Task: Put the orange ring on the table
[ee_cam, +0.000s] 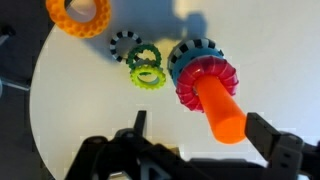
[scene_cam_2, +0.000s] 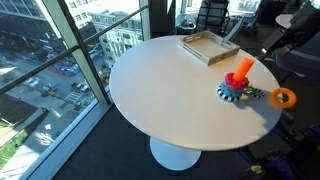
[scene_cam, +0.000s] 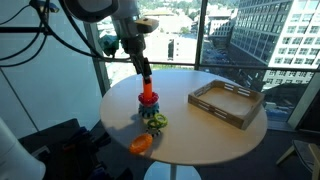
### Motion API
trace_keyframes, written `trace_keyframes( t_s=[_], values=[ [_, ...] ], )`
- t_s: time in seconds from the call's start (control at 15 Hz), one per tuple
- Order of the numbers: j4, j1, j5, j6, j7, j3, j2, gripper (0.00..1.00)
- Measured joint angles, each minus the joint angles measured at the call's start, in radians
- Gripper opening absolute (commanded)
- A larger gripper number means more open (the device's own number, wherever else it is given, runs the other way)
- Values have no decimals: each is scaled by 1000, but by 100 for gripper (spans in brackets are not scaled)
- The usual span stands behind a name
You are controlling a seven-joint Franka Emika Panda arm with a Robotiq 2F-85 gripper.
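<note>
The orange ring (ee_cam: 80, 14) lies tilted on the white table (ee_cam: 80, 110), near its edge; it shows in both exterior views (scene_cam: 141, 144) (scene_cam_2: 284, 97). The stacking toy stands beside it, with an upright orange-red peg (ee_cam: 218, 104) over red and blue gear rings (ee_cam: 196, 72). My gripper (ee_cam: 203, 128) is open and empty. It hangs just above the peg, one finger on each side of the tip. In an exterior view it sits right over the toy (scene_cam: 146, 76). A small green gear ring (ee_cam: 147, 72) lies between the toy and the orange ring.
A rectangular wooden tray (scene_cam: 226, 102) (scene_cam_2: 208, 46) stands on the far side of the table from the toy. A dark toothed ring (ee_cam: 125, 42) lies by the green one. Floor-to-ceiling windows stand close behind the table (scene_cam: 200, 130).
</note>
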Motion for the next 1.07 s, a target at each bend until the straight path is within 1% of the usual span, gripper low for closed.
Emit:
trace_keyframes(
  t_s=[0.2,0.53,0.8,1.07],
  values=[
    [4,15,2,-73,-8,0,9,100],
    [42,53,30,-278,-81,-3,26,100],
    [89,64,28,-437,-99,0,22,100],
    [133,66,22,-560,-99,16,-13,100]
  ],
)
